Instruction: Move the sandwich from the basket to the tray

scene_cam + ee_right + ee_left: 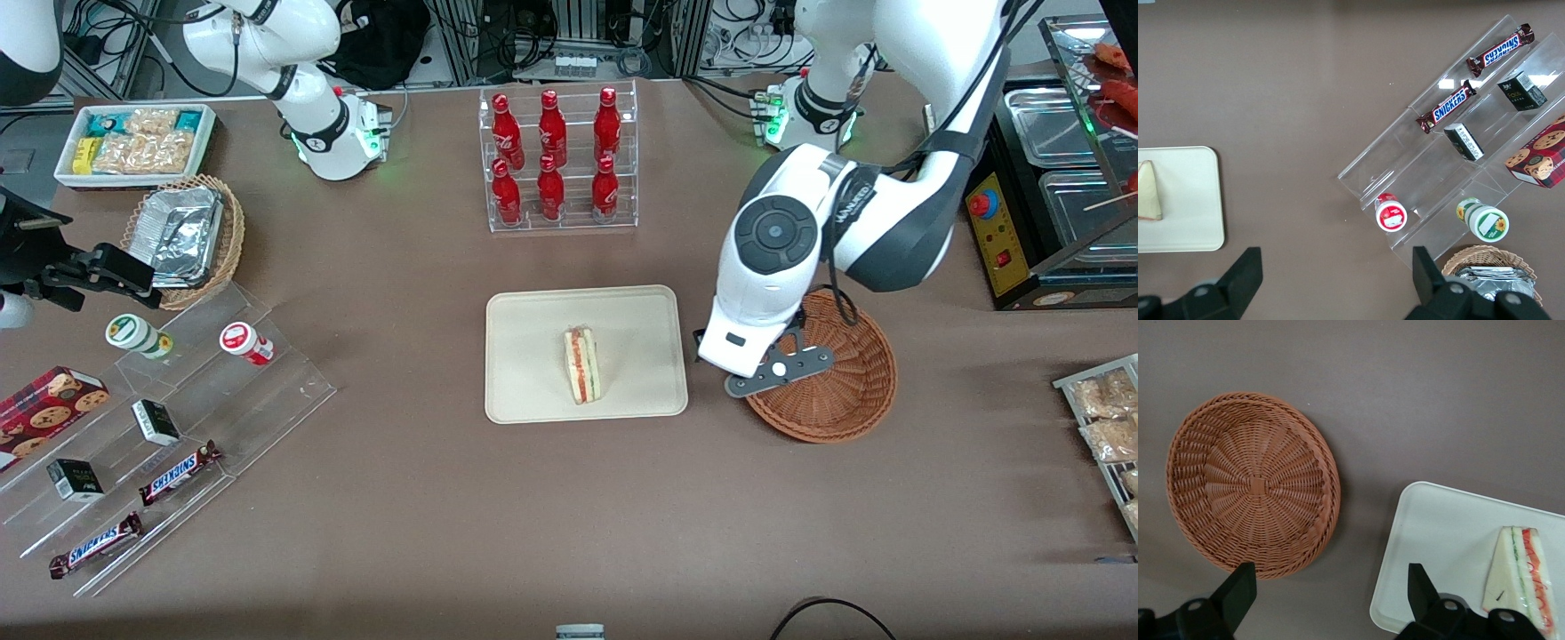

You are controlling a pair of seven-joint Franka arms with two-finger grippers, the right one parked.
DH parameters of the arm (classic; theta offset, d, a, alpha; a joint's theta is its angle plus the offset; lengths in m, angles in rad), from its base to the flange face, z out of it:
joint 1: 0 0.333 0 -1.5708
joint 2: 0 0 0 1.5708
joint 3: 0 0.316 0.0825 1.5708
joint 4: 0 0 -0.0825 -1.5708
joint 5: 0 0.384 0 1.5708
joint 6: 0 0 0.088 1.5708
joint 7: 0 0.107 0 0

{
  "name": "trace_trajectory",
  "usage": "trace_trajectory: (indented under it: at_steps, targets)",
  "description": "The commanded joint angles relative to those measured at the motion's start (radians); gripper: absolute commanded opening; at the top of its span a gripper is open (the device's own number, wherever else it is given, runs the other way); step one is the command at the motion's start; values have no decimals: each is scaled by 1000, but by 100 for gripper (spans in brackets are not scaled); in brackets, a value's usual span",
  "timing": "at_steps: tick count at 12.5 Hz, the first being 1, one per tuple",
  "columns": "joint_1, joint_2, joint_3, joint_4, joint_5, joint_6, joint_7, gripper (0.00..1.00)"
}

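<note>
Jaws spread wide, empty; gripper (1325, 593) hovering between basket (1253, 485) and tray (1451, 540). Sandwich (582, 364) already on tray. Risk: careless low retreat clipping tray rim.

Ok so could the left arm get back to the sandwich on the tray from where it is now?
Probably yes. The gripper hangs open above the table between the basket and the tray. The sandwich lies uncovered on the tray, and nothing stands between them.

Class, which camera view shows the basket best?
The left wrist view: the whole basket shows, with nothing in it, under the open gripper. In the front view the arm hides part of it. The right wrist view misses it.
</note>
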Motion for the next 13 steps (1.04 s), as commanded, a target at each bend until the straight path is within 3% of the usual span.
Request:
trace_trajectory:
  at_steps: [1,5,13]
  targets:
    - [69,-87,-3,-80,-35,-6,64,100]
    - [172,-214,13,-186,-166,-28,292,100]
    - [95,-340,234,-209,-272,-170,533,100]
